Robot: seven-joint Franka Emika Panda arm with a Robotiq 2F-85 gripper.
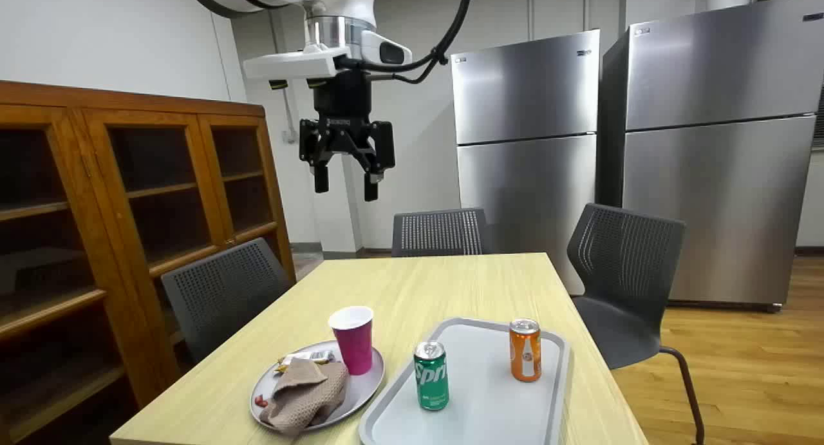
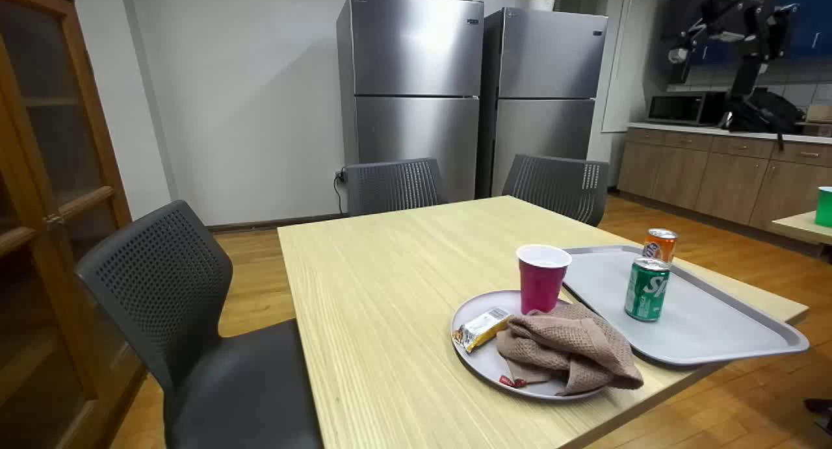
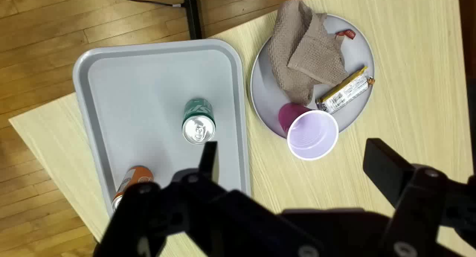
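Fingers (image 1: 321, 178) spread wide, nothing held, hanging well above the table (image 1: 425, 284). Magenta cup (image 1: 355, 351) upright on the grey plate (image 2: 484, 366), next to a wrapped snack bar (image 3: 345, 92) and a crumpled brown cloth (image 2: 565, 345) that overhangs its edge. Small red bit (image 3: 346, 34) on the plate too, probably a wrapper, too small to be sure. Tray (image 3: 148, 78) just beside the plate: green Sprite can (image 1: 431, 380) and orange can (image 1: 525, 355), both upright, apart. Orange can is partly blocked in the wrist view.
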